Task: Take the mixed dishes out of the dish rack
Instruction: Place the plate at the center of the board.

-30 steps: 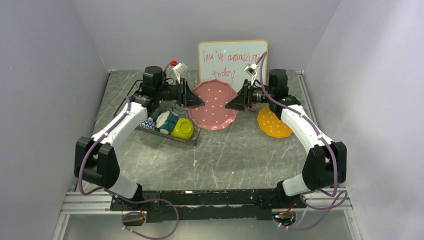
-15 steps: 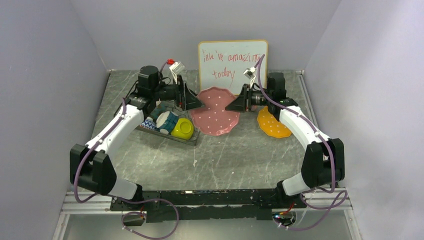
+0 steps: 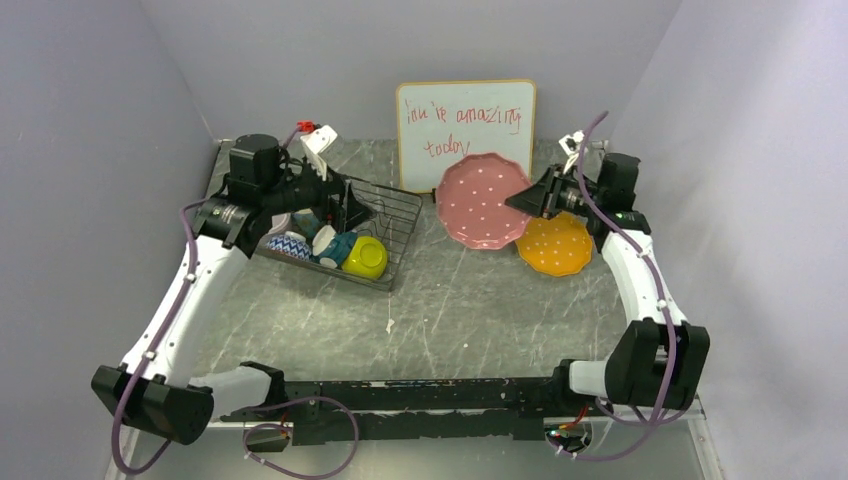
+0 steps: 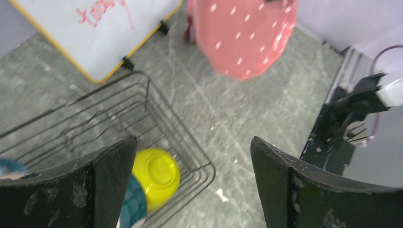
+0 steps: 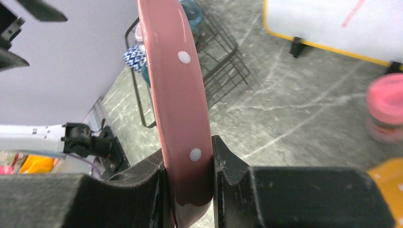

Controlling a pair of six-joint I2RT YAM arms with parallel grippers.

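Observation:
My right gripper point(image 3: 520, 201) point(image 5: 188, 149) is shut on the rim of the pink speckled plate point(image 3: 483, 200) point(image 5: 173, 71) and holds it on edge above the table, in front of the whiteboard. An orange-yellow plate point(image 3: 556, 246) point(image 5: 387, 176) lies flat just under and to the right of it. The black wire dish rack point(image 3: 385, 213) point(image 4: 157, 109) holds a yellow bowl point(image 3: 365, 257) point(image 4: 155, 175), a blue mug point(image 3: 331, 243) and a blue-patterned bowl point(image 3: 290, 245) point(image 5: 133, 54). My left gripper point(image 3: 350, 206) point(image 4: 192, 142) hangs wide open over the rack with nothing between its fingers.
A whiteboard point(image 3: 465, 120) point(image 4: 109, 28) with red writing leans on the back wall. A small pink bottle point(image 5: 386, 114) stands in front of it near the orange plate. Lavender-grey walls close in on both sides. A small white scrap point(image 3: 389, 325) lies on the table.
My left gripper opened, let go of the pink plate and drew back left over the rack. My right gripper closed on the plate and carried it right, over the orange plate.

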